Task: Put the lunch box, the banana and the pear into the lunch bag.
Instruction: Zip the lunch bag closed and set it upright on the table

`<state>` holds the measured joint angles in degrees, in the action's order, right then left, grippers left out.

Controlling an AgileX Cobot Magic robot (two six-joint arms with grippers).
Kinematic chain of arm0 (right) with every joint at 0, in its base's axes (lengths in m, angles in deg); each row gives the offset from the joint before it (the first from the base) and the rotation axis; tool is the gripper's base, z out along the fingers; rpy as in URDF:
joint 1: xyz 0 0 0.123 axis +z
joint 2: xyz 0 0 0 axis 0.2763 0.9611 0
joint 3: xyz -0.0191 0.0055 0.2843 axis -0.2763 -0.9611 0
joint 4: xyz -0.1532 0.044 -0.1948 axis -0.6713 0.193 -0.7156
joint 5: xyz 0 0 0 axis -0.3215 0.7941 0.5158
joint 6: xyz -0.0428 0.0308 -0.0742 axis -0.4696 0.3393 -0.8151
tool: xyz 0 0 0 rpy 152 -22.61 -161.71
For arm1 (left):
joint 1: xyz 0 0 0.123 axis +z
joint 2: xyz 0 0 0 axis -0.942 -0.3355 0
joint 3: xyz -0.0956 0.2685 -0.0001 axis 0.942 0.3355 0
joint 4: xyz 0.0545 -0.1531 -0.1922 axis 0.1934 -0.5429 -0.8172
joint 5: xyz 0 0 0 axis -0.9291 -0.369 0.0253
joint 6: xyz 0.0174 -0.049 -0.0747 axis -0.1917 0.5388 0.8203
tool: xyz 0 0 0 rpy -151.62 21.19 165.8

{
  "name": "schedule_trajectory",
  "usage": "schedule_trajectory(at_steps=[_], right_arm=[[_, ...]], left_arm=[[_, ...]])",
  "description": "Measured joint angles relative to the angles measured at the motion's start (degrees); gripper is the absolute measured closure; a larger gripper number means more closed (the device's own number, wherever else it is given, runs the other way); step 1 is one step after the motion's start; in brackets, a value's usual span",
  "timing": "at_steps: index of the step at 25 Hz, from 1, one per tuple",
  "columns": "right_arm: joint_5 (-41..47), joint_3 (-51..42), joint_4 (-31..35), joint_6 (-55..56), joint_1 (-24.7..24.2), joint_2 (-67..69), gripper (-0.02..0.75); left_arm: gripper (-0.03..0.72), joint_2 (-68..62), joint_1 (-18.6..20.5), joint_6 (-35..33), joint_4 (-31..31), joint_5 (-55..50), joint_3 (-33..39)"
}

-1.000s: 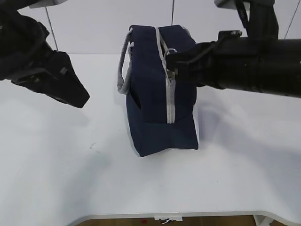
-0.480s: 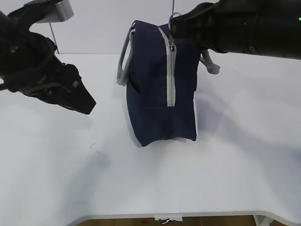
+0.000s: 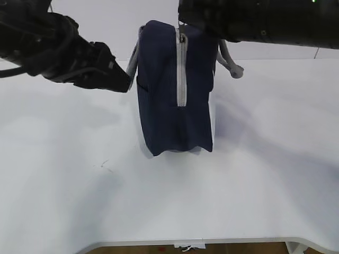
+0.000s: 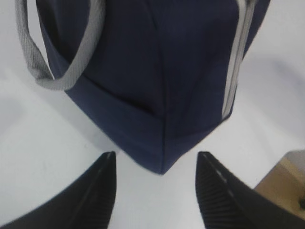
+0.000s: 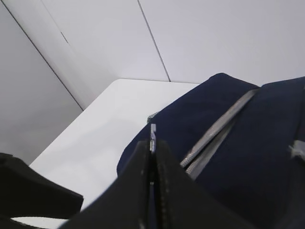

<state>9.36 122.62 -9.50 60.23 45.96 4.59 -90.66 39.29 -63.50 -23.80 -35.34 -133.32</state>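
Right gripper point(image 5: 151, 164) is clamped tight on the lunch bag point(image 3: 169, 90) zipper pull point(image 5: 153, 131) up top – left gripper point(image 4: 155, 183) hangs open, holding nothing, bag corner beyond its fingertips.

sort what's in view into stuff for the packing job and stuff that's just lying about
For the job:
- lunch bag, standing on end, zipper closed along the visible stretch
- right fingers, shut on the zipper pull
- left fingers, open, near the bag

Lying about:
- nothing besides the white table; lunch box, banana and pear not in view
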Motion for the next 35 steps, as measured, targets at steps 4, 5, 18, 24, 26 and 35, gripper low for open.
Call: schedule_trajectory(at_steps=[4,5,18,24,26,35], right_arm=[[-0.48,0.53,-0.36,0.47,0.62,0.47,0.737],[-0.86,0.68,-0.46,0.59,0.72,0.59,0.737],[-2.89,0.68,-2.97,1.98,0.72,0.79,0.737],[-2.80,0.68,-4.90,2.37,0.72,0.79,0.737],[-2.31,0.68,-5.43,2.37,0.72,0.84,0.737],[1.83,2.33,-6.16,2.37,0.98,1.21,0.737]], left_arm=[[0.257,-1.62,-0.09,-0.96,-2.39,2.77,0.00],[0.252,-1.94,-0.09,-1.62,-4.29,2.91,0.00],[0.318,-7.84,-1.08,-9.04,-13.27,12.65,0.00],[0.672,-7.95,-1.08,-10.50,-12.87,12.00,0.00],[0.687,-7.95,-1.08,-10.54,-10.15,10.13,0.00],[0.692,-6.78,-1.25,-10.63,3.19,0.99,0.00]])
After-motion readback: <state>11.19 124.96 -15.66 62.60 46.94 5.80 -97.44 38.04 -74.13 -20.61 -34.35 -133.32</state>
